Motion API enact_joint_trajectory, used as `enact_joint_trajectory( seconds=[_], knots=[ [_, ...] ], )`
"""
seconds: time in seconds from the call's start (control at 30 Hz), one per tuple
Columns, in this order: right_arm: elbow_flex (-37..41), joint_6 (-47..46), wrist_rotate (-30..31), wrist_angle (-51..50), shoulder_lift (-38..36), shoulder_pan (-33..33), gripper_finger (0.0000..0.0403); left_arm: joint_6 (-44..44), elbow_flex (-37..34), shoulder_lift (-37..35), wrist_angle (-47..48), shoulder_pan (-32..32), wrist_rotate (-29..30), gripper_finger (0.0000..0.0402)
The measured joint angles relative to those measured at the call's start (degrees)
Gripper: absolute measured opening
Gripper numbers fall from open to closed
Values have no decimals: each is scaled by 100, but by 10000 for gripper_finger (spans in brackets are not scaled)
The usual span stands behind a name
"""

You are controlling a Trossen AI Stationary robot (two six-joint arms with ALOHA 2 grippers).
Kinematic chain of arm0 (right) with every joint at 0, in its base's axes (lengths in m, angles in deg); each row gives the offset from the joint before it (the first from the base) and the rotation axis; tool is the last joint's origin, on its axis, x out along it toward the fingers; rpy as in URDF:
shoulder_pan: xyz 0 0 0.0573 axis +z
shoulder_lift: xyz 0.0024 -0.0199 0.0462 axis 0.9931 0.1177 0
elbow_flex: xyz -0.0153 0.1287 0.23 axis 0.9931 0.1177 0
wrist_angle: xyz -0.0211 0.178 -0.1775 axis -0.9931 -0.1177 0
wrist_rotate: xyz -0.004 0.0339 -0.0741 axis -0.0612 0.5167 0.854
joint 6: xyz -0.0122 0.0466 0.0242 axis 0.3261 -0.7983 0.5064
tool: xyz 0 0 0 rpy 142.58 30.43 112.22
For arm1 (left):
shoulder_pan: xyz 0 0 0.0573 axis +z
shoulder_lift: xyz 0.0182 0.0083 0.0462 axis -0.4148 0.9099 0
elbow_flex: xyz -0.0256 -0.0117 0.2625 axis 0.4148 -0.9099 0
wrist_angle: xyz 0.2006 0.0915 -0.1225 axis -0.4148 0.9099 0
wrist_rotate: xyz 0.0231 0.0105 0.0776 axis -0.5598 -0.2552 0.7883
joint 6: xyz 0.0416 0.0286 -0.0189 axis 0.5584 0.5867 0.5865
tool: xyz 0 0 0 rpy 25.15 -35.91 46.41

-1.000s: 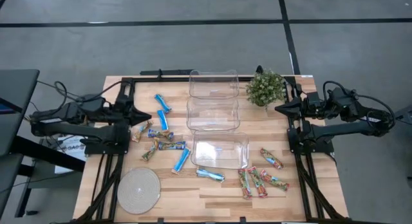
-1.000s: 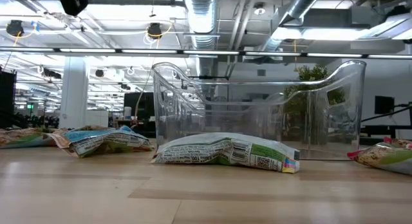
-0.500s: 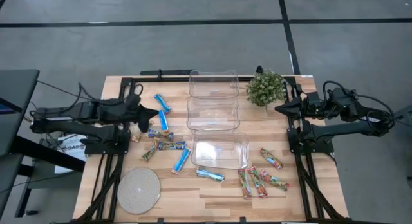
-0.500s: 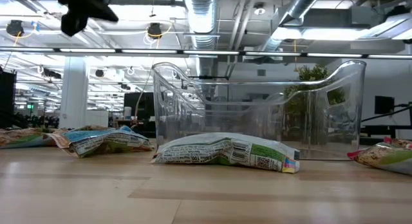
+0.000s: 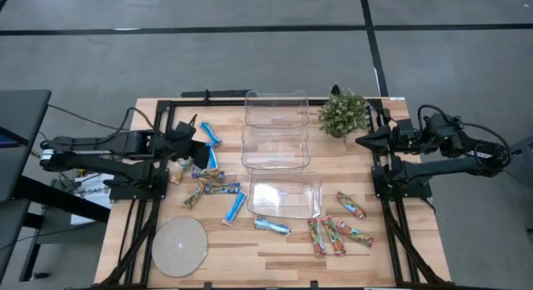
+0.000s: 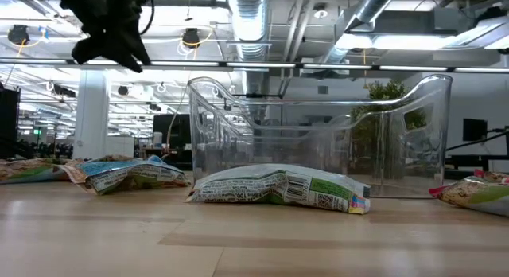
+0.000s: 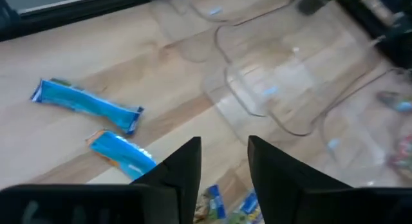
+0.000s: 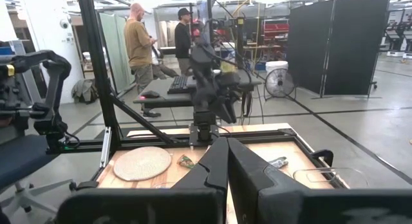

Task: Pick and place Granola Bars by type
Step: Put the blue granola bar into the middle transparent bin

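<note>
Granola Bars lie scattered flat on the wooden table. Bright blue ones (image 5: 210, 133) (image 5: 211, 155) (image 5: 234, 208) lie left of the clear bins, with tan-brown ones (image 5: 218, 188) beside them. Red-green-orange ones (image 5: 333, 233) lie at the near right. My left gripper (image 5: 197, 140) hovers open above the far-left blue bars (image 7: 87, 105) (image 7: 122, 153), with nothing between its fingers (image 7: 187, 163). My right gripper (image 5: 360, 141) waits shut at the table's right, by the plant.
Three clear bins (image 5: 276, 108) (image 5: 276, 147) (image 5: 285, 195) stand in a row down the table's middle. A potted plant (image 5: 343, 113) stands at the far right and a round mat (image 5: 179, 246) lies near left. People stand beyond the table (image 8: 138, 47).
My left gripper has gone from the table's left edge toward the right, out over the blue bars, coming lower into the low view. Its fingers have opened. The bars and my right arm have stayed where they were.
</note>
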Motion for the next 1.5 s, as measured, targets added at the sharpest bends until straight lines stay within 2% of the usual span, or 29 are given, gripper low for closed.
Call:
enact_joint_trajectory(
  seconds=[0.3, 0.5, 0.87, 1.2, 1.5],
  knots=[
    [0, 0, -1, 0, -1, -1, 0, 450, 0, 653, -15, 832, -595, 110],
    [0, 1, -1, 0, 0, -2, 0, 898, 0, 1074, -78, 1615, -689, 110],
    [0, 0, 1, 0, 0, -1, 0, 1235, 2, 1930, -495, 2956, -1215, 109],
    [0, -1, -1, 0, 0, 0, 0, -314, 7, 2585, -616, 3612, -1258, 109],
    [0, 1, -1, 0, -2, 0, 0, -1505, 6, 2598, -685, 3756, -1064, 109]
  ],
)
